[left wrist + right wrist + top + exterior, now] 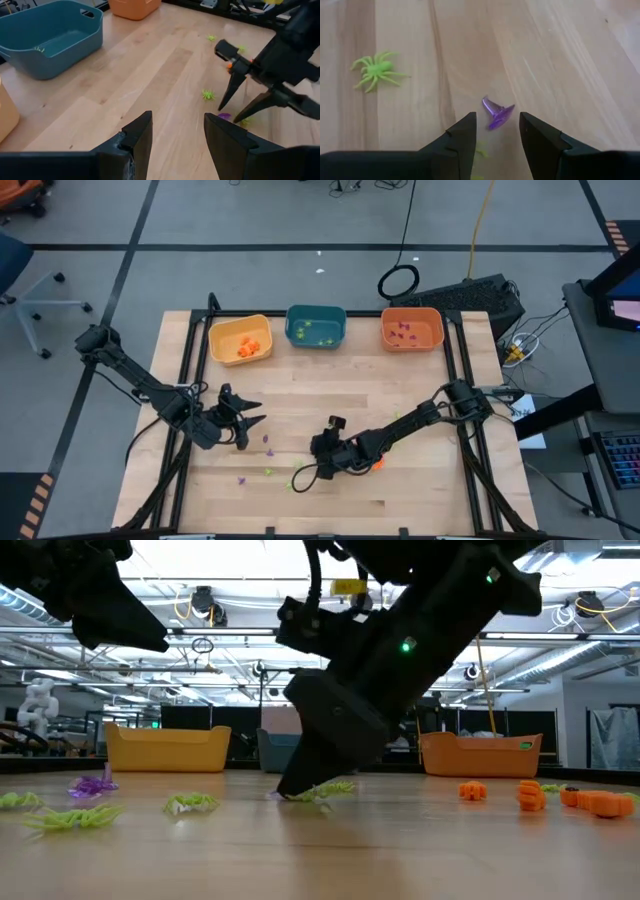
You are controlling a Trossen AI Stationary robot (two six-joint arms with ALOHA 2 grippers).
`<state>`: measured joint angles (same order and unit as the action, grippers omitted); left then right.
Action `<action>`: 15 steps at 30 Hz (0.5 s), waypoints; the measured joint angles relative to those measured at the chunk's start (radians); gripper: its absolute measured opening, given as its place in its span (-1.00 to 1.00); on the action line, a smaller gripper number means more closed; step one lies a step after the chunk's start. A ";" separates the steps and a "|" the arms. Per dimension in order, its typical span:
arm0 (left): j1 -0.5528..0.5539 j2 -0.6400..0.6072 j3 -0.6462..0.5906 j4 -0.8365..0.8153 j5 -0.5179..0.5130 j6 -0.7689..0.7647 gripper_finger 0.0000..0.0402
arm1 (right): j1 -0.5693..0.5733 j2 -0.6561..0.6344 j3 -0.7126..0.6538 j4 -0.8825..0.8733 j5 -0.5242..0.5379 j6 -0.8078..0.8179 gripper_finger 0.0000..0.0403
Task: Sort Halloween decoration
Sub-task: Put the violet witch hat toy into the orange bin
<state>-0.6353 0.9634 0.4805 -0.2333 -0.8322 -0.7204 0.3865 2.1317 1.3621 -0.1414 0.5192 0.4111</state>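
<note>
The right hand [495, 132] is down at the bench [400, 495], near the middle of its front half, with its two fingers [462, 137] spread apart and nothing between them. A small purple witch's hat [497, 112] lies on the wood just ahead of the fingertips, in line with the gap but not touched. A light-green spider [376, 70] sits off to one side of it, well clear of the hand. In the low view the fingertips reach right down to the wood beside a green trinket [325, 790].

The left hand [243, 420] hangs over the left part of the bench, raised off the surface, its fingers [137, 137] also parted and holding nothing.

The rest of the loose decorations are scattered over the front half of the bench: green and purple pieces [268, 442] between the two hands and a little in front of them, and orange ones [530, 795] close by the right arm.

Along the back edge stand three bins in a row. The yellow bin [240, 340] holds orange pieces, the teal bin [316, 327] holds a few green ones, and the orange bin [411, 330] holds purple ones.
</note>
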 joint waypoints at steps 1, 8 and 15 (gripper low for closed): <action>0.000 0.000 0.000 0.000 0.000 0.000 -0.12 | 0.000 0.004 0.000 0.002 0.001 0.009 -0.32; 0.000 0.000 0.000 0.000 0.000 0.000 -0.12 | -0.003 0.009 0.000 0.005 0.005 0.034 -0.33; 0.000 0.000 0.000 0.000 0.000 0.000 -0.12 | -0.005 0.009 0.000 -0.002 0.001 0.056 -0.57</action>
<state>-0.6353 0.9634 0.4808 -0.2329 -0.8318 -0.7208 0.3817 2.1407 1.3624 -0.1436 0.5203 0.4671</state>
